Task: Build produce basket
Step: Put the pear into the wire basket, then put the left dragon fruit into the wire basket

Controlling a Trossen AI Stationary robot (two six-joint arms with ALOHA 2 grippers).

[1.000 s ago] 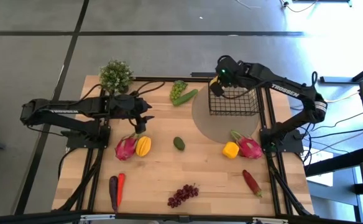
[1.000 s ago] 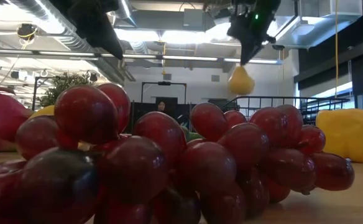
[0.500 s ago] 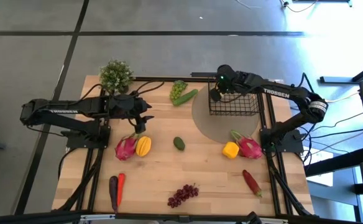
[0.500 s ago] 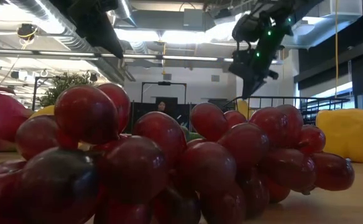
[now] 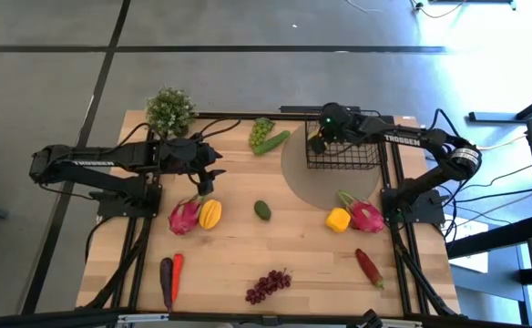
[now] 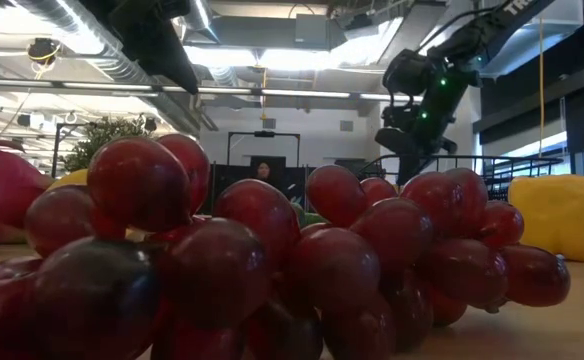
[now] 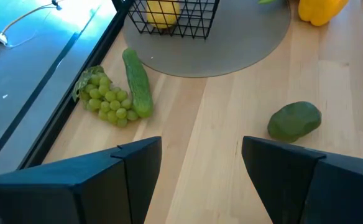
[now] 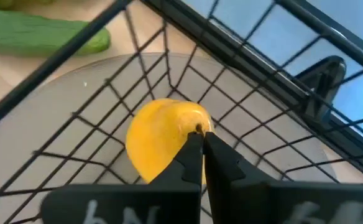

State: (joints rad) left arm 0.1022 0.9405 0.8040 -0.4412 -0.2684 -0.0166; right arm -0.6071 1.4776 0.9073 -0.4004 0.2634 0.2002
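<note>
The right gripper [image 5: 318, 142] hangs inside the basket [image 5: 364, 164], at that basket's ten o'clock corner in the high view, with its two fingers pinched together on the stem end of a lemon [image 8: 163, 140]. The right wrist view shows the lemon directly beyond the fingertips, low in the mesh corner and apparently at or near the basket floor, though whether it already rests there cannot be told from this angle. The basket stands on a round grey mat [image 5: 301, 182] at about one o'clock on the table, so the coming release turns on a purely vertical relation: lemon straight under the fingers, wire walls close on two sides, retreat upward. The left gripper [image 5: 204, 179] waits with its fingers about half open at about nine o'clock on the table, above the dragon fruit [image 5: 183, 217] and starfruit [image 5: 210, 214]. From it the avocado [image 7: 294, 121] lies ahead, and the cucumber [image 7: 137, 91] lies beyond, its long axis pointing toward the basket, beside the green grapes [image 7: 105, 101]. The left arm looks nearer to all of these.
</note>
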